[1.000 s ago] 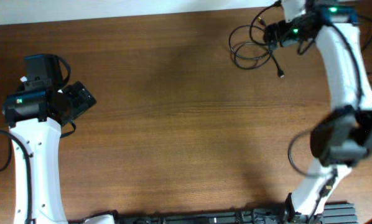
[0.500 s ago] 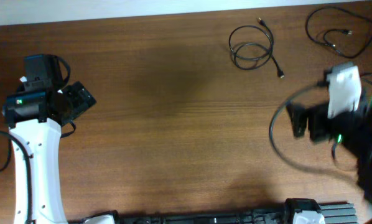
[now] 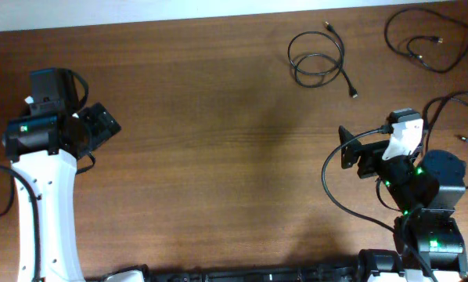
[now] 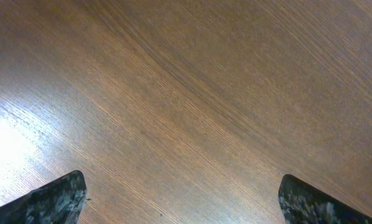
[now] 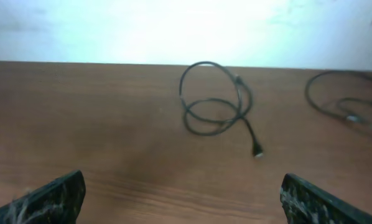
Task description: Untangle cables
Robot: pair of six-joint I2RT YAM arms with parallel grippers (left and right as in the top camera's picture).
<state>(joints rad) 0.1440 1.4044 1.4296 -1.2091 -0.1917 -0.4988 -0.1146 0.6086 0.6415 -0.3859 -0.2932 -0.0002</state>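
Observation:
One cable (image 3: 316,61) lies coiled at the back of the table, its plug end (image 3: 354,95) pointing forward; it also shows in the right wrist view (image 5: 214,107). A second cable (image 3: 426,37) loops at the back right corner and shows in the right wrist view (image 5: 344,102). A third thin cord with a plug (image 3: 462,138) lies at the right edge. The three lie apart. My right gripper (image 3: 350,150) (image 5: 183,199) is open and empty, well in front of the first coil. My left gripper (image 3: 101,125) (image 4: 183,199) is open and empty over bare wood at the far left.
A thick black wire (image 3: 328,184) attached to the right arm arcs over the table by its base. The wooden table (image 3: 218,157) ends at a white wall along the back. The arm bases stand at the front left and front right.
The right arm has drawn back from the cables at the back right to the front right, empty. Two cables now lie apart where it was. The left arm has not moved.

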